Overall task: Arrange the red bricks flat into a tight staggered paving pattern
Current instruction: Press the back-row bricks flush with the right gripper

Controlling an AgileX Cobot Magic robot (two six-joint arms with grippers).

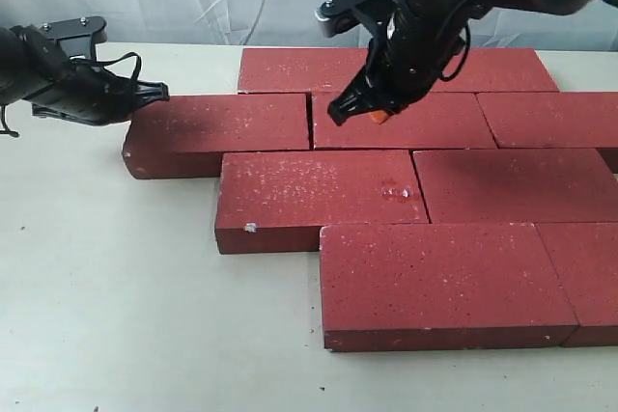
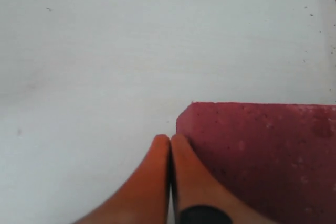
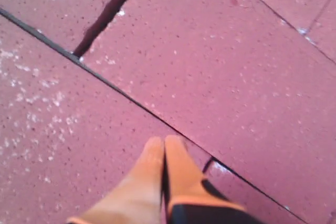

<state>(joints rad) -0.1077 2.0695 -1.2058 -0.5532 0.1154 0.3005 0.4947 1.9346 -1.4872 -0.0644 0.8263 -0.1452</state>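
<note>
Nearly paved, one brick to tuck in.
Left gripper (image 2: 169, 141), tips pressed together, sits just beside the end brick (image 1: 220, 132) at its corner; beyond it, right gripper (image 1: 359, 113), likewise together, hangs over the laid red bricks (image 1: 425, 209). A corner push may skew it.

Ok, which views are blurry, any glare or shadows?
Exterior view: sharp, soft even light, a faint shadow under the left hand on a red brick. Left wrist view: soft, table washed pale. Right wrist view: right hand blurred, bricks clearer.
</note>
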